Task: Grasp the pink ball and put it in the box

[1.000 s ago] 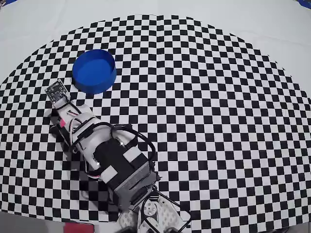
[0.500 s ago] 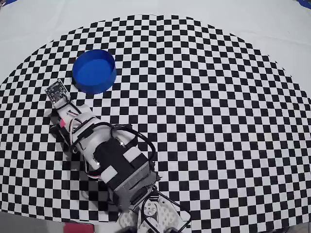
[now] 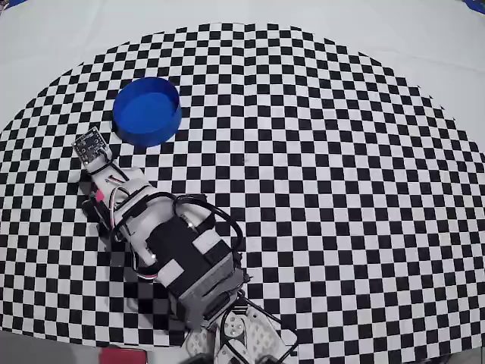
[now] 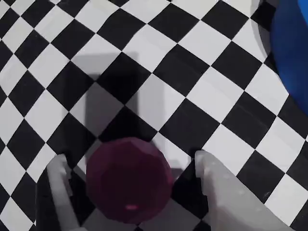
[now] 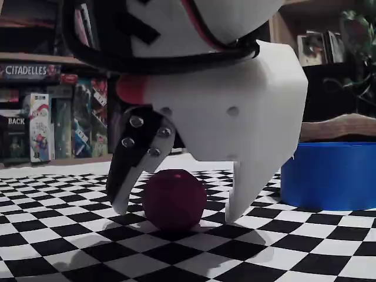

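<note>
Containers: I count one box, a round blue tub with low walls, standing on the checkered cloth up and left of centre in the overhead view. From above its inside shows only blue floor, with nothing in it. In the fixed view the box stands at the right edge, behind and right of the claw; in the wrist view only a blue arc of the box enters at the upper right corner.

Claw: I count one arm, with one claw. It is spread, not clenched, with one finger on each side of the ball. In the fixed view the dark-jointed finger curves down on the left and the broad white finger comes down on the right; both tips are at or just above the cloth. A narrow gap shows between each finger and the ball, so I read no grip. The wrist view agrees: the claw brackets the ball with slivers of cloth visible either side.

Ball: I count one ball, dark magenta, resting on the cloth between the fingers, apart from the box. In the wrist view the ball sits low in the frame. From above the arm hides it.
</note>
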Robot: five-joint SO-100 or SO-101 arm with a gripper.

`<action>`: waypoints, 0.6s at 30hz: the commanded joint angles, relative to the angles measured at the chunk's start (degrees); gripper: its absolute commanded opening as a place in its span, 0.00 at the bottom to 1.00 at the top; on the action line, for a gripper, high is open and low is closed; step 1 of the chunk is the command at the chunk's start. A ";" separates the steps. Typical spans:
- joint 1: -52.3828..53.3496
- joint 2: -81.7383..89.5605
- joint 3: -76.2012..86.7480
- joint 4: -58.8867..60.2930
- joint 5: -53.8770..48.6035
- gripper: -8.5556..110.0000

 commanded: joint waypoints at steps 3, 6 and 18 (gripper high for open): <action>-0.18 3.34 -0.09 -0.70 -0.35 0.33; -0.09 3.34 -0.09 -0.79 -0.35 0.33; -0.18 3.43 -0.09 -0.79 -0.35 0.07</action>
